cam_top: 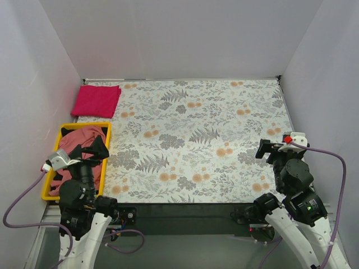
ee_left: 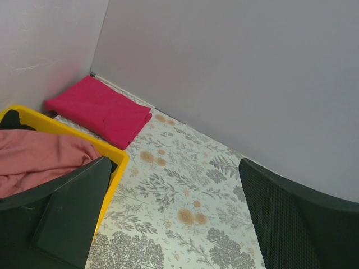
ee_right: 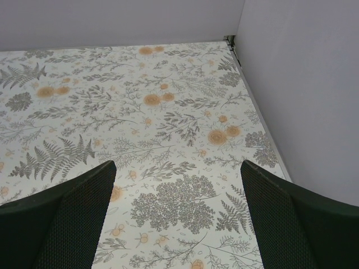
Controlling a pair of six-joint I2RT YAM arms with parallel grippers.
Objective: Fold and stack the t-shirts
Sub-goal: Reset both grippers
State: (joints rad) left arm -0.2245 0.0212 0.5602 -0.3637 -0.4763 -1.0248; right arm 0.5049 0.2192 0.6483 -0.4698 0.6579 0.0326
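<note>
Two t-shirts are counted, and neither is held. The magenta-red t-shirt (cam_top: 96,100) (ee_left: 101,111) is seen folded into a flat rectangle at the 10 o'clock corner of the desk (cam_top: 202,140) (ee_left: 185,185) (ee_right: 168,112), lying close to where the left and far walls (cam_top: 185,39) meet. The salmon-pink t-shirt (cam_top: 78,143) (ee_left: 39,159) is found bunched and unfolded inside the single yellow plastic bin (cam_top: 84,124) (ee_left: 115,154), which is set at the 9 o'clock edge of the desk, just on the 6 o'clock side of the folded shirt and apart from it. The desk is covered by a pale cloth printed with grey ferns and orange flowers. Two arms are counted, one at each near corner. The left gripper (cam_top: 90,151) (ee_left: 174,162) is placed at about 8 o'clock, over the near half of the bin and above the pink cloth; its jaws are spread wide with nothing between them, and the cloth is not touched. The right gripper (cam_top: 269,150) (ee_right: 178,165) is placed at about 4 o'clock, above bare floral cloth near the right wall; its jaws are likewise spread wide and nothing is gripped. In the right wrist view only patterned desk is seen between the two dark fingers. Two purple cables (cam_top: 17,208) are counted, one looped beside each arm.
</note>
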